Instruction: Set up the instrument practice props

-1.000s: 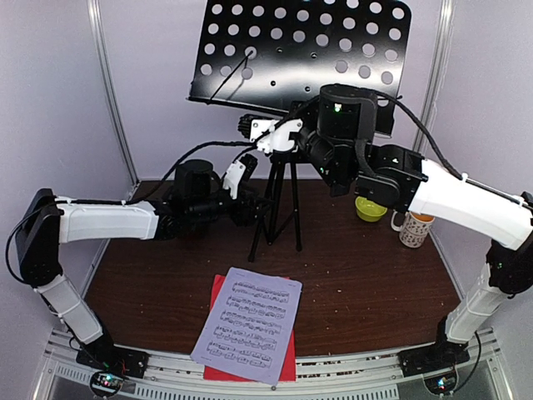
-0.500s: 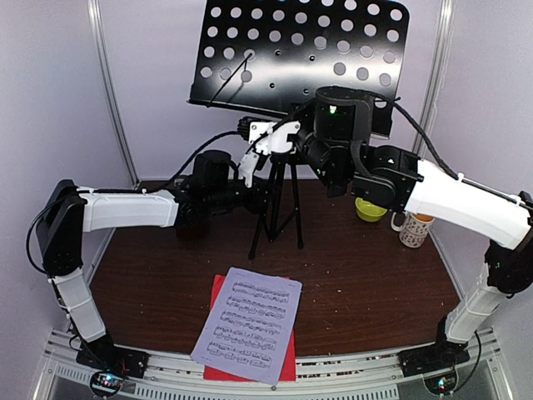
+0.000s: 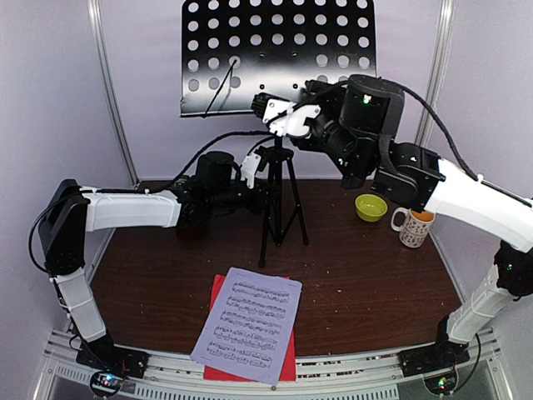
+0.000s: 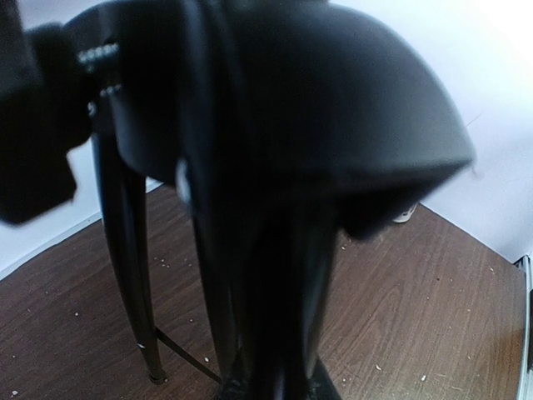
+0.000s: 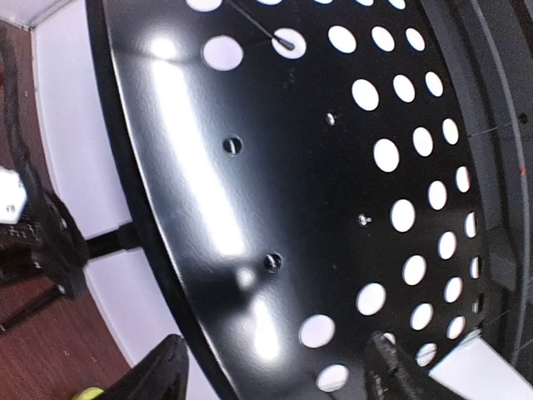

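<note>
The black tripod music stand (image 3: 279, 204) stands at the back middle of the table, its perforated desk (image 3: 279, 50) raised and facing forward. My left gripper (image 3: 253, 170) is shut on the stand's pole (image 4: 283, 275), which fills the left wrist view. My right gripper (image 3: 276, 113) is at the desk's lower edge. It is open, with its fingers (image 5: 166, 371) spread wide in front of the desk's face (image 5: 275, 167) and gripping nothing. The white music sheet (image 3: 248, 323) lies on top of the red music sheet (image 3: 216, 293) at the table's front edge.
A small green bowl (image 3: 371, 207) and a spotted white mug (image 3: 411, 227) stand at the right back of the brown table (image 3: 375, 283). White walls and metal posts (image 3: 112, 100) enclose the back and sides.
My right gripper has opened and let go of the desk, which has swung from slanted to level and shifted left. My left gripper reached the stand's pole and shut on it.
</note>
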